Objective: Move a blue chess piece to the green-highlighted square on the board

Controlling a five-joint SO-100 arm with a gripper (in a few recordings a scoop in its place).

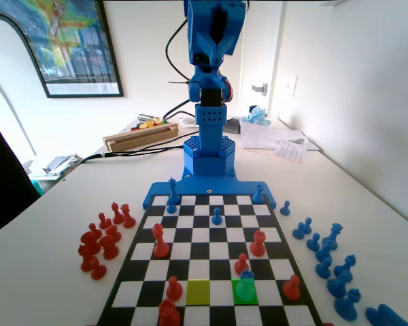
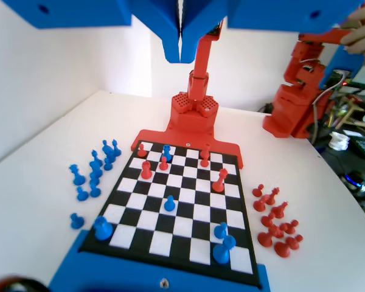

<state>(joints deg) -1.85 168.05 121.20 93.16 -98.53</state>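
The arm stands upright at the far end of the board (image 1: 204, 234) in the fixed view. Its hand (image 2: 181, 52), raised high, has its jaws pressed together, empty. The blue chess piece (image 1: 246, 284) sits on the green-highlighted square (image 1: 253, 296), red pieces close around; the central squares lie open.

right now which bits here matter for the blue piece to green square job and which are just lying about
For the job:
- blue chess piece, standing on the green-highlighted square
- board
- gripper, jaws closed, raised high above the board

Just lying about:
- captured red pieces beside the board
- spare blue pieces on the other side
- lime square
- papers on the table
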